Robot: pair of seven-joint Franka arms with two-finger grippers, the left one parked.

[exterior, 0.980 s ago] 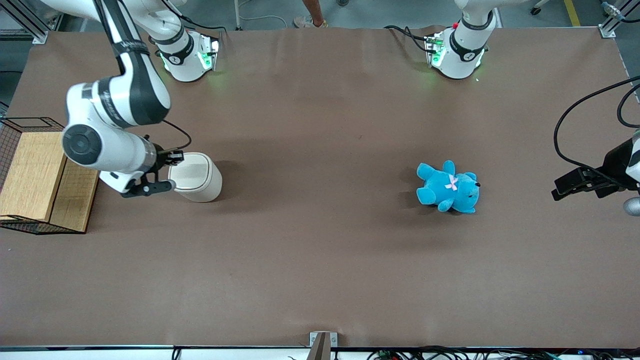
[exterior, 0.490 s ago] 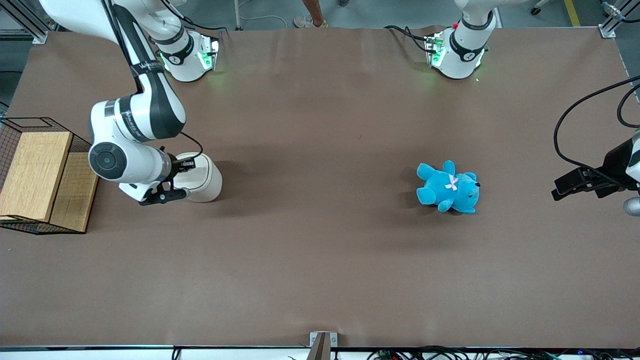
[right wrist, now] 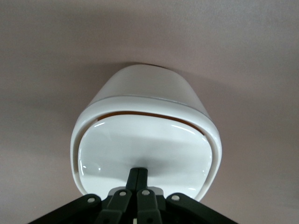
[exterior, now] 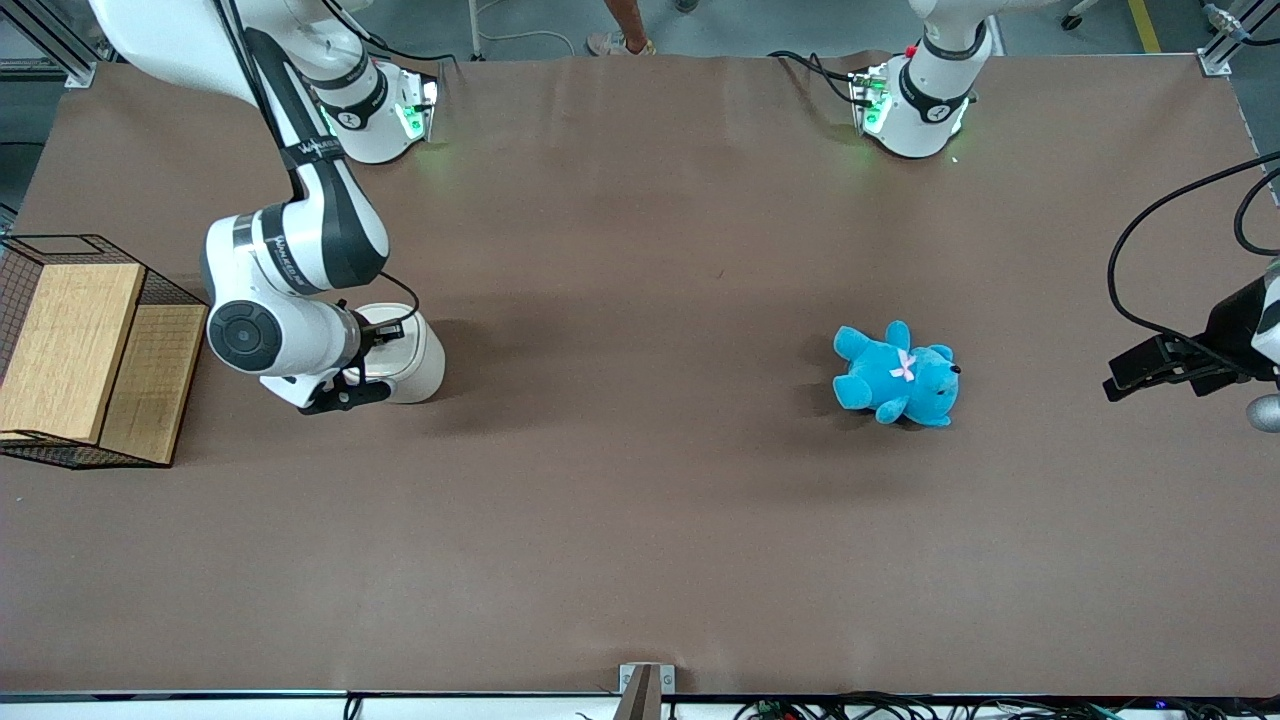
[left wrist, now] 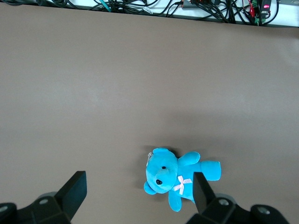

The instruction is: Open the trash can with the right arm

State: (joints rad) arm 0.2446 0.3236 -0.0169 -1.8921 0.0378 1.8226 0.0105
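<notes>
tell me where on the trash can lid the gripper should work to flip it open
Probably the lid edge next to the gripper, whose shut fingers meet over it, coming down at a slant. On the trash can, a dark slit shows along the lid edge farthest from the fingers, which suggests that edge lifts while this one goes down, though the hinge itself is not visible.

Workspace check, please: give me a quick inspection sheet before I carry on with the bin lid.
Surface: brown table cover, flat.
Job's things: trash can upright, lid tipped down at the tool's edge, a thin gap at the other.
Clutter: blue teddy toward the parked arm's end; wire basket with wooden boxes beside the right arm.
Tool: tool shut, fingertips together on the lid.
Cables: black cable at the wrist.
Surroundings: someone's feet at the table edge.
</notes>
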